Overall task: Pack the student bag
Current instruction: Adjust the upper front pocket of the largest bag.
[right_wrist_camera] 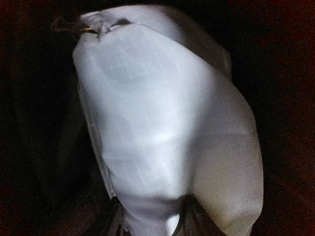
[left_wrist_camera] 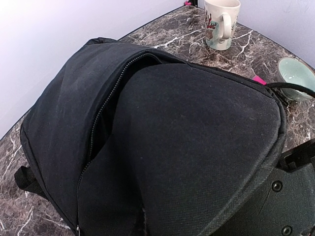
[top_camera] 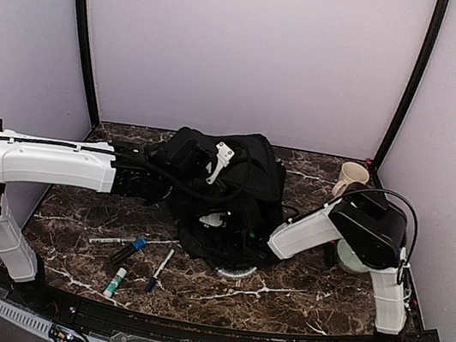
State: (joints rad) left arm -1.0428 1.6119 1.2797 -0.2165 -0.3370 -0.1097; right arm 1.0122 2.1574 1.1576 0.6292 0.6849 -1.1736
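Marble tabletop (top_camera: 277,296): left fingers (top_camera: 210,161) pinch student bag (top_camera: 245,200), right fingers (right_wrist_camera: 191,222) inside grip white bundle (right_wrist_camera: 162,128).

Dark marble table (top_camera: 294,299), seen from above.
Student bag (top_camera: 237,198) centre; mug (top_camera: 353,175) upper right; bowl (left_wrist_camera: 297,77) right; white pen (top_camera: 108,241), marker (top_camera: 127,251), blue pen (top_camera: 160,270), glue stick (top_camera: 115,282) lower left.

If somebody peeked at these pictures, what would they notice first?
The big black student bag slumped in the middle of the marble table grabs the eye, with both arms busy at it. The left gripper pinches its top, while the right gripper, deep inside in the dark, holds a brightly lit white bundle. A few pens lie loose at the table's front left.
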